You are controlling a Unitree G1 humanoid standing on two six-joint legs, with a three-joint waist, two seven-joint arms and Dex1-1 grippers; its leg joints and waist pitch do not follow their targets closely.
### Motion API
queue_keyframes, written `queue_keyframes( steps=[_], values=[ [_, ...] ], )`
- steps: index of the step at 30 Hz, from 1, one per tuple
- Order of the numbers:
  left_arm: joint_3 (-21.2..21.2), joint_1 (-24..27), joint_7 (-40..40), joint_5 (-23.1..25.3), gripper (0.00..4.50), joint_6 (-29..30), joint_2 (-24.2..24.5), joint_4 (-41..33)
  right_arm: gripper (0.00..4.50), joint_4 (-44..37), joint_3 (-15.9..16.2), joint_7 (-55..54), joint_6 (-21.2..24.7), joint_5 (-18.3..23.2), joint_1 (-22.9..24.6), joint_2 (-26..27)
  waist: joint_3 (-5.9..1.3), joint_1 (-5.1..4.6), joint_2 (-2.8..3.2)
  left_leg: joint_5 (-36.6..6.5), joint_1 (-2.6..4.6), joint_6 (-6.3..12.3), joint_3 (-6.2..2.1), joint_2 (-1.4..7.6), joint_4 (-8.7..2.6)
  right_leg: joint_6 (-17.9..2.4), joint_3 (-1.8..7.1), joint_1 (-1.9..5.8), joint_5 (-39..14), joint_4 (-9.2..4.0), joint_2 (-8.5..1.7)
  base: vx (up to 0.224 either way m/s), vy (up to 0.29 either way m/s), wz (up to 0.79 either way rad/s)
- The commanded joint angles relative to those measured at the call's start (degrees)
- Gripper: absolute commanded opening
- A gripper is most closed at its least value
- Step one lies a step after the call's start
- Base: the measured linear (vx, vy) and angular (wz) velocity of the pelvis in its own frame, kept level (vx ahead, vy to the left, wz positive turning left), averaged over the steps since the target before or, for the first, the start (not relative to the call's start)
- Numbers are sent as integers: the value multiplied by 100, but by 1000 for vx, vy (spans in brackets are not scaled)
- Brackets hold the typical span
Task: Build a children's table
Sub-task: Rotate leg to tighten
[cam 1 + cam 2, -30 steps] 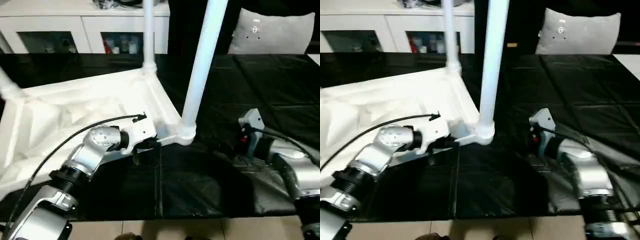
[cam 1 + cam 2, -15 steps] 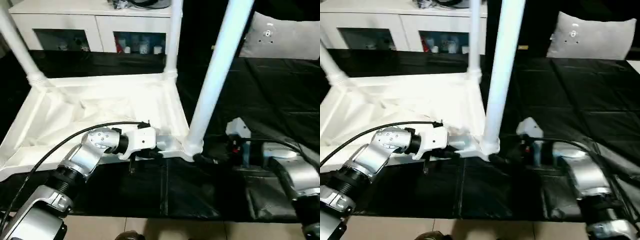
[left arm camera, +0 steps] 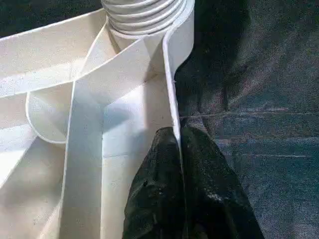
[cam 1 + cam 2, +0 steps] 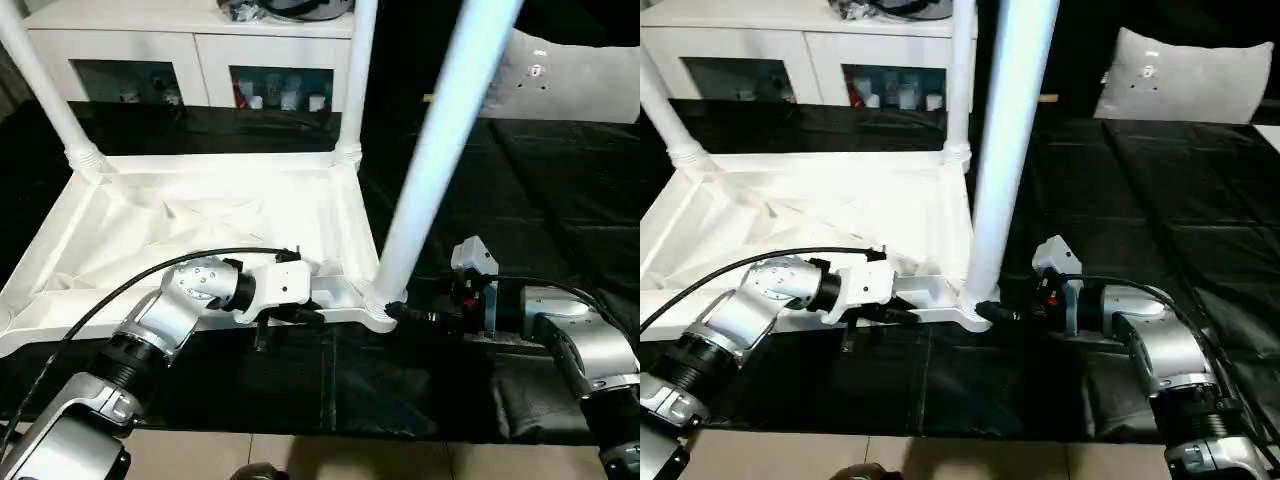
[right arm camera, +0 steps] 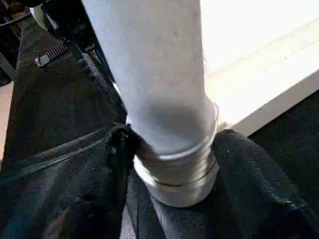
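Now, left to right across the scene:

Work table (image 4: 560, 200): black-covered, and it carried everything else.

Table top (image 4: 200, 220): white plastic, lying upside down on the left half of the black cover, ribbed underside facing up.

Far-left leg (image 4: 45, 85): rose from the far-left corner socket, leaning away to the left.

Left gripper (image 4: 305, 312): reached in from the left along the near edge of the top. In the left wrist view its two black fingers (image 3: 154, 199) were pressed together on the thin near rim wall, one on each side, just short of the near-right corner socket (image 3: 144, 15).

Far-right leg (image 4: 352, 80): stood upright in the far-right corner socket.

Near-right leg (image 4: 440, 150): the largest in view, seated in the near-right socket and tilted slightly to the right.

Right gripper (image 4: 400, 312): came in low from the right at the base of that leg. In the right wrist view its fingers (image 5: 117, 149) sat on either side of the ribbed leg foot (image 5: 174, 169), close against it; whether they actually squeezed it could not be told.

Cabinet (image 4: 180, 50): white with glass doors, beyond the far edge.
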Motion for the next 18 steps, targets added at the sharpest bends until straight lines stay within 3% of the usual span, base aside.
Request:
queue_keyframes(
  steps=[1, 6, 7, 9, 11, 13, 18],
  values=[
    [-408, 164, -245, 254, 0, 26, -47, 46, 242, -47, 174, 33, 125, 39, 93, 95, -346, -11, -27, -1114, 104, 99, -331, 804, -496, -1569, 339, 216, -1047, -289, -595, 0, 0, 0],
    [-323, 265, -162, 162, 0, 395, -96, -126, 194, -24, 150, -523, 399, -77, 202, 314, -300, -42, -15, -1446, 128, -87, -353, 811, -545, -1475, 355, 200, -1494, -348, -595, 0, 0, 0],
    [-250, 315, -84, 74, 0, 657, -153, -252, 194, 76, 115, -883, 537, -172, 204, 461, -297, -63, -4, -1655, 155, -201, -364, 801, -552, -1414, 360, 187, -1769, -378, -603, 0, 0, 0],
    [-158, 371, 45, -22, 0, 1019, -244, -391, 177, 227, 34, -1250, 589, -231, 195, 659, -286, -136, -4, -1866, 130, -329, -400, 798, -571, -1374, 365, 193, -1957, -378, -616, 0, 0, 0],
    [-40, 405, 301, -92, 0, 1428, -404, -521, 166, 362, -64, -1634, 683, -241, 173, 883, -243, -231, -6, -2381, 157, -462, -458, 776, -577, -1145, 363, 154, -2744, -456, -627, 0, 0, 0],
    [104, 417, 611, -173, 0, 1849, -611, -627, 158, 495, -166, -2028, 753, -262, 145, 1099, -237, -293, -7, -2557, 188, -528, -484, 762, -576, -1017, 358, 111, -3070, -510, -623, 0, 0, 0],
    [358, 385, 1771, 62, 0, 2586, -1276, -754, 112, 899, -386, -2886, 884, -316, 33, 1538, -231, -413, 2, -2934, 199, -586, -498, 749, -591, -865, 333, 74, -3138, -560, -580, 0, 0, 0]
  ],
)
